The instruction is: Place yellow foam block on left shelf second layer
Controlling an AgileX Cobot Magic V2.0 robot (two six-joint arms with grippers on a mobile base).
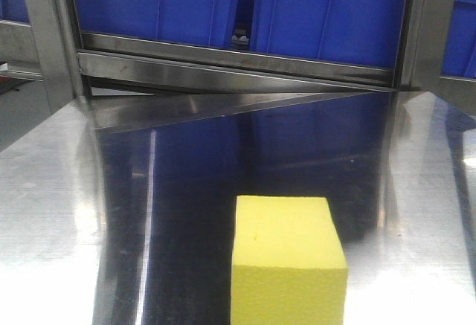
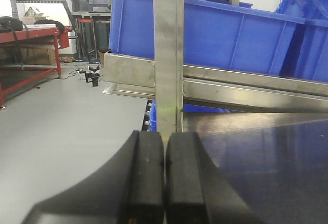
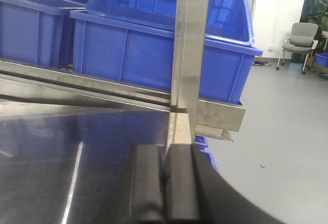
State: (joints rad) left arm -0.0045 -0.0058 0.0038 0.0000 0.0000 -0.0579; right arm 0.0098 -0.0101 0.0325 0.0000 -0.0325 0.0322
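Yellow foam block (image 1: 288, 262), where is it?
Resting on the shiny steel surface (image 1: 52, 213), in front of the blue bins (image 1: 320, 13), well apart from them.
And the tools?
Left tool (image 2: 164, 183) and right tool (image 3: 164, 193) are each pressed together, holding nothing, both pointing toward the blue bins.

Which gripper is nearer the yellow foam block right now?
Cannot tell: neither wrist view shows the yellow foam block. Left gripper faces the shelf's left post, right gripper its right post.
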